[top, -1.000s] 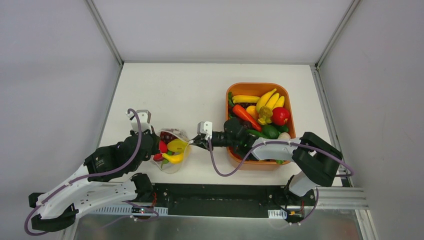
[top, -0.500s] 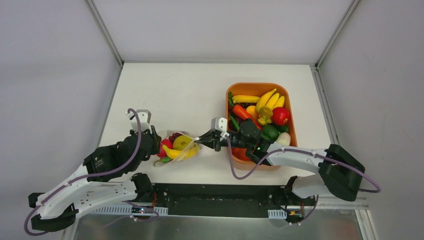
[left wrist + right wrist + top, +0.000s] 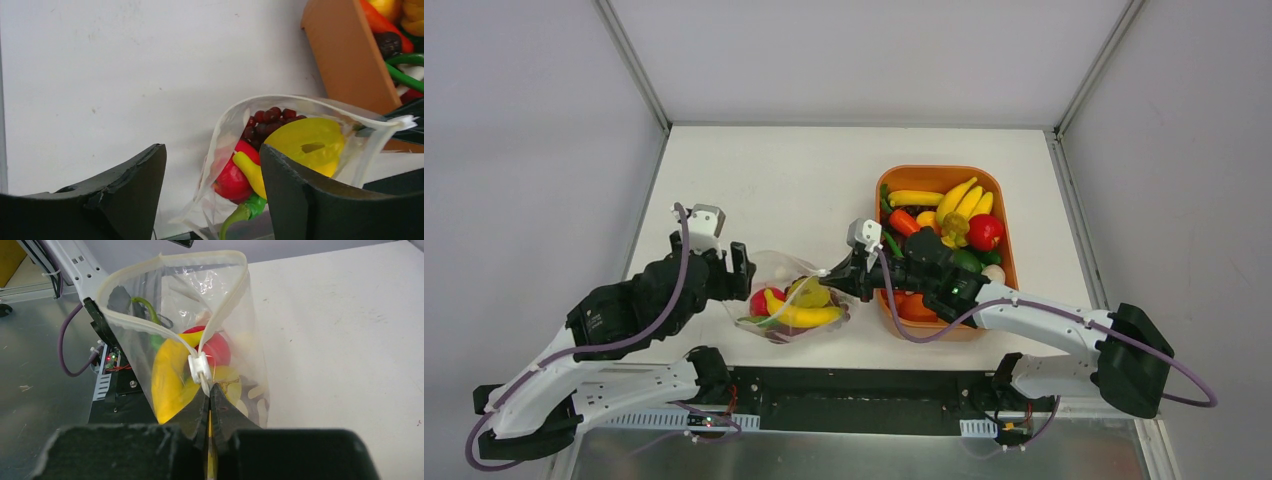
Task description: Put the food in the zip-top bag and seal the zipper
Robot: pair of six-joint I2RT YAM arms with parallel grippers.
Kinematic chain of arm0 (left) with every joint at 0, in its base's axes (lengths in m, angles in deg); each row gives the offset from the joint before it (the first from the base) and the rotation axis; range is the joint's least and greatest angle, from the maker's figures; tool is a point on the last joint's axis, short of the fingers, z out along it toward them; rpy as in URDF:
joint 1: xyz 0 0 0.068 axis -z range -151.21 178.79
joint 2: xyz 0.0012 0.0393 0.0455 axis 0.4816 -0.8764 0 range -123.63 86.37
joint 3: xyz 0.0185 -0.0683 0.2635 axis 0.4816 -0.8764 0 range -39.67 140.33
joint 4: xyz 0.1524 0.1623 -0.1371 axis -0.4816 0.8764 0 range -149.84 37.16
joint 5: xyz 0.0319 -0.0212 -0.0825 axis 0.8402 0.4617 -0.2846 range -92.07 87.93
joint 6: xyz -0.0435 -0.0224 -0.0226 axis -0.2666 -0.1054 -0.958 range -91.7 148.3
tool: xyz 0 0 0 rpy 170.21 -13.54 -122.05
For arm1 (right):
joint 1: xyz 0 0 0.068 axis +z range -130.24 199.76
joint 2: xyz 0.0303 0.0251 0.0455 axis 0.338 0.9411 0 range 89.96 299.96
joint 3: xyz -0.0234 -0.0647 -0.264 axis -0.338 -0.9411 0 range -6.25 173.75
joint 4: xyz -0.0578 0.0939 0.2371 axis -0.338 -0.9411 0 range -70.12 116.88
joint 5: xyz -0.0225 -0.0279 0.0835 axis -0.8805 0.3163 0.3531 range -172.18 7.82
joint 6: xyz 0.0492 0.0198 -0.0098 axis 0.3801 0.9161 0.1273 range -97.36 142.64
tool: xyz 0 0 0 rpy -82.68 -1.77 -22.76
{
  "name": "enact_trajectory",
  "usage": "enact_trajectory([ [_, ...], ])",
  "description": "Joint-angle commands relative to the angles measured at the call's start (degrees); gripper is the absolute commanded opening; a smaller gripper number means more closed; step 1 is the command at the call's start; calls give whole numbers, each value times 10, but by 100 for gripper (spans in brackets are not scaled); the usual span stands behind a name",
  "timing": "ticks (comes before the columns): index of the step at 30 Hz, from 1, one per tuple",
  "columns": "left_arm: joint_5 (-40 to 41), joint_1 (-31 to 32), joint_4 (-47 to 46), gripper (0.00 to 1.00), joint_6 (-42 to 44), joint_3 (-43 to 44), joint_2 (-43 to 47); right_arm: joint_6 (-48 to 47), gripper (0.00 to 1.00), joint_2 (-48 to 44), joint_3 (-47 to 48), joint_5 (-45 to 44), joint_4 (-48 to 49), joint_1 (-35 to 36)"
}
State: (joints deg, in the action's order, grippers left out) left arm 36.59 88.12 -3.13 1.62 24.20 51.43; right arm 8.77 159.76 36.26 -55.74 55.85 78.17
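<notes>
One end pinched: right gripper (image 3: pixel 210 390) clamped the zipper (image 3: pixel 200 256) mid-frame; left gripper (image 3: pixel 210 155), fingers wide, sat nearest its loose left end.

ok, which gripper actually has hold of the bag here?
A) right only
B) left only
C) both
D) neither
A: the right gripper is pinched shut on the zipper of the zip-top bag, just behind the white slider. The left gripper has its fingers wide apart and is not clamped on the plastic.
</notes>
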Motion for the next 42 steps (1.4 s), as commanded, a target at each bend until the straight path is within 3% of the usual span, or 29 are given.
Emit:
enact_trajectory([
  [1, -75, 7, -107, 71, 95, 5, -3, 16, 0, -6, 27, 13, -8, -2],
  [7, -256, 6, -240, 74, 200, 5, -63, 15, 0, -12, 15, 8, -11, -4],
  [14, -372, 7, -224, 77, 273, 91, -186, 22, 0, -29, 1, 4, -11, -15],
  [20, -403, 7, -240, 69, 307, 61, -192, 37, 0, -39, -9, 24, -6, -35],
  [25, -399, 8, -280, 53, 344, 7, -164, 48, 0, -45, -19, 46, 10, -44],
  [34, -457, 7, -338, 59, 413, -39, -163, 52, 0, -48, -25, 53, 19, -47],
  [42, -450, 7, -343, 41, 450, -60, -152, 52, 0, -51, -27, 61, 23, -47],
])
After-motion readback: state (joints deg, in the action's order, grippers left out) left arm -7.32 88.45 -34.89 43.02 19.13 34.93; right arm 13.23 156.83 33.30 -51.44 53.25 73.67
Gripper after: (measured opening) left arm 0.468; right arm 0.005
